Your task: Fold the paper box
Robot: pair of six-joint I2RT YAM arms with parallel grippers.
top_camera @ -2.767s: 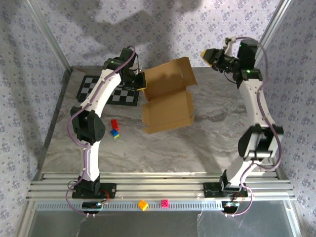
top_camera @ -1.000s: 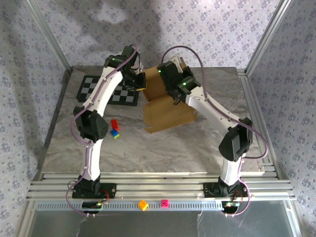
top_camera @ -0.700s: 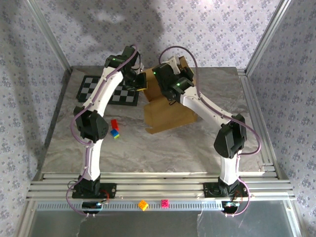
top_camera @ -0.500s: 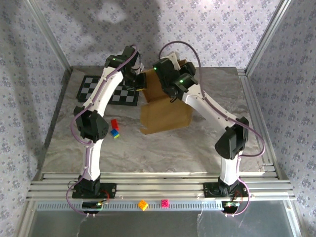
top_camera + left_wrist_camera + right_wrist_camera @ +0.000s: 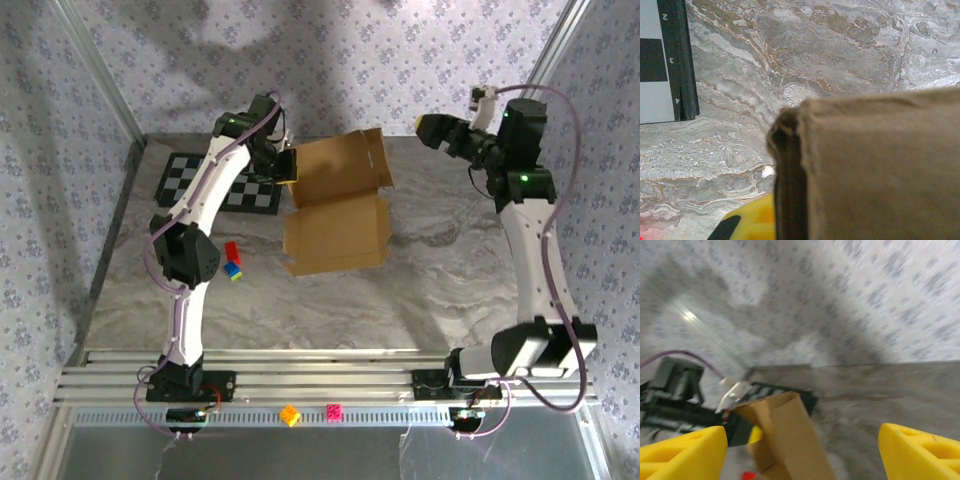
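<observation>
Well, the paper box [image 5: 336, 208] lies half open on the marble tabletop [image 5: 420, 290]: its tan base tray rests flat on the stone and its lid panel is tipped up behind the tray. The left claw [image 5: 287, 166] is at the box's far left corner, clenched on the left edge of that raised lid. Through the left wrist camera the cardboard sits right up against the lens, with a yellow finger [image 5: 752, 222] just below its edge. The right claw [image 5: 428, 130] hangs in the air to the right of the box and behind it, well apart from it. It is released, its yellow fingers [image 5: 682, 450] spread wide, and the box's raised flap shows far off between them. A checkerboard mat [image 5: 215, 185] lies to the left of the box, past the left arm. A red block [image 5: 231, 250] and a blue-and-green block [image 5: 233, 269] sit near the left side of the box's base. A yellow block [image 5: 290, 414] and a pink block [image 5: 333, 410] rest on the metal rail [image 5: 330, 385], well to the near side of the box.
</observation>
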